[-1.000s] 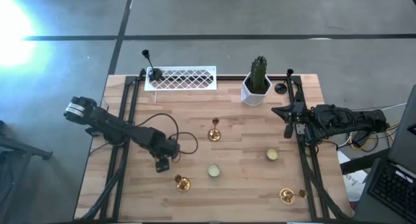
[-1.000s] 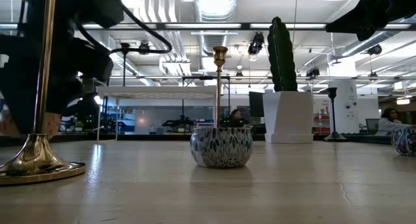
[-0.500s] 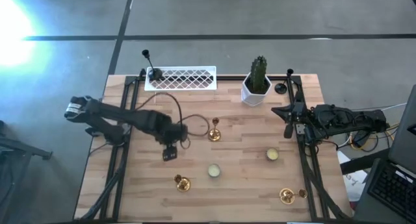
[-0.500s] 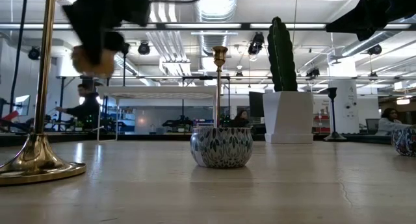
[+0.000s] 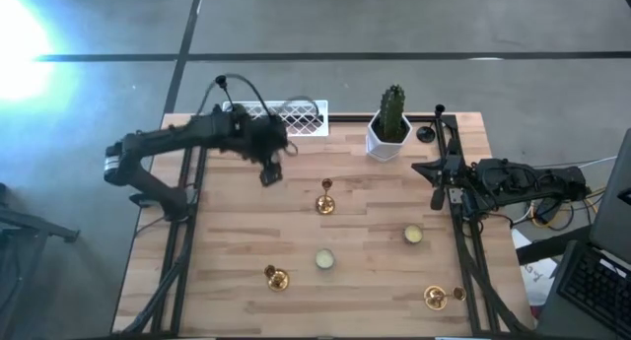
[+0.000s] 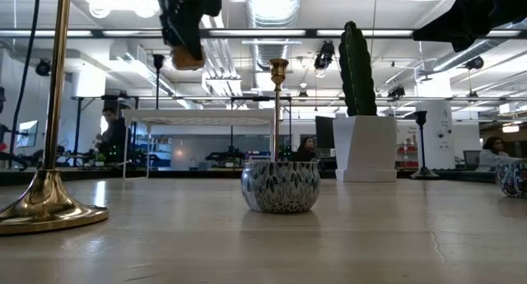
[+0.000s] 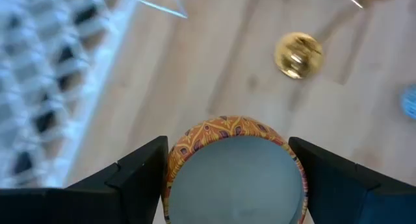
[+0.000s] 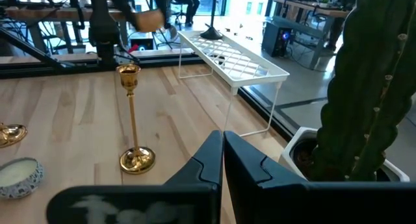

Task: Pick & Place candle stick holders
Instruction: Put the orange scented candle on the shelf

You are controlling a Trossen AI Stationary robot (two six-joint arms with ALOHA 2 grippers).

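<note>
Left gripper: raised above the worktop, just in front of the white lattice tray; its fingers pinch a low round cup holder with an orange patterned wall, one on each side.
Held cup: off the worktop, seen high up in the low view.
Right gripper: at the worktop's right edge, beside the cactus pot; fingers pressed together, nothing between them.
Gold stemmed holder, centre: upright, mid-worktop, well apart from the held cup.
Gold stemmed holder, front left: upright near the front edge.
Gold stemmed holder, front right: upright.
Cup holders on worktop: one near the front centre, one toward the right side.
Black stemmed holders: one at the tray's left end, one right of the cactus pot.
</note>
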